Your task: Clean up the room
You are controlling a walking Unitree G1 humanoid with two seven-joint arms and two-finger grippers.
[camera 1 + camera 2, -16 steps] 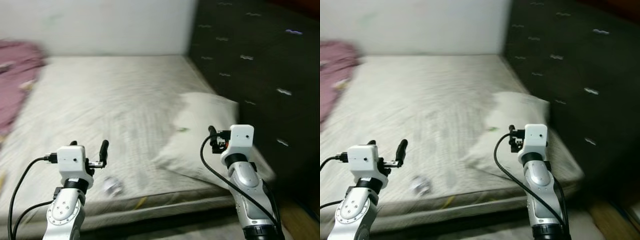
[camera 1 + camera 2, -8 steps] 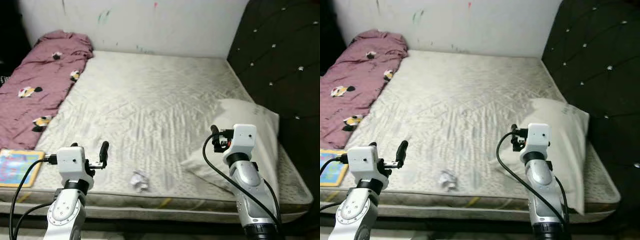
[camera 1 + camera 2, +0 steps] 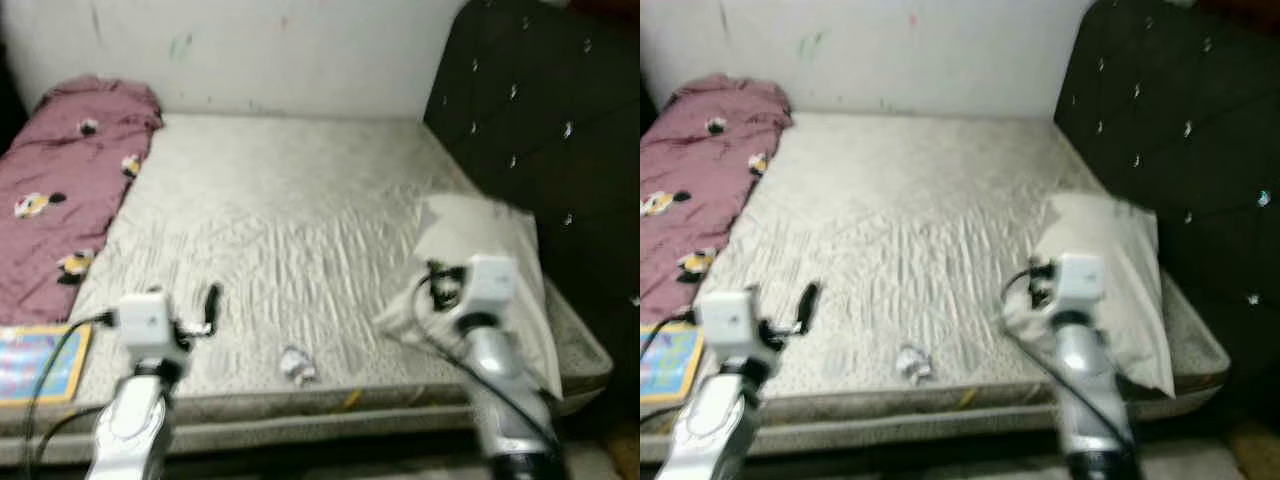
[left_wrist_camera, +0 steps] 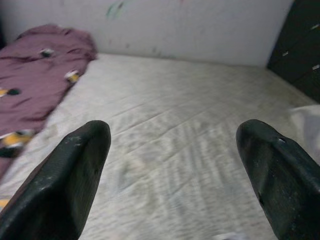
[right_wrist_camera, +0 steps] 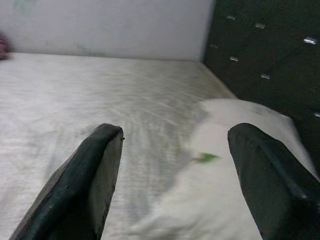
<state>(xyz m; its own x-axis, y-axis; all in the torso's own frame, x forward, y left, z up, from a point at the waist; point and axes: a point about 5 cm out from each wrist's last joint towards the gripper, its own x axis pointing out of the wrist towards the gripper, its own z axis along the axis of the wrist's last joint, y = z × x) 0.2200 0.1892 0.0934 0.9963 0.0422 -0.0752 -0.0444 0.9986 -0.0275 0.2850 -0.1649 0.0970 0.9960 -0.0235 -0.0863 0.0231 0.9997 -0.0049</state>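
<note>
Crumpled paper on mattress, both tools raised, fingers apart

bed | blanket left | pillow right | crumpled paper and book at front edge

Motion blur softens your head views: the crumpled scrap at the mattress's six o'clock edge stays unidentifiable, the picture book at eight o'clock is cropped.

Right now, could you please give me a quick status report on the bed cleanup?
Left gripper and right gripper open, empty, raised over mattress. Crumpled white paper scrap at near mattress edge, untouched. White pillow beside right arm.
</note>
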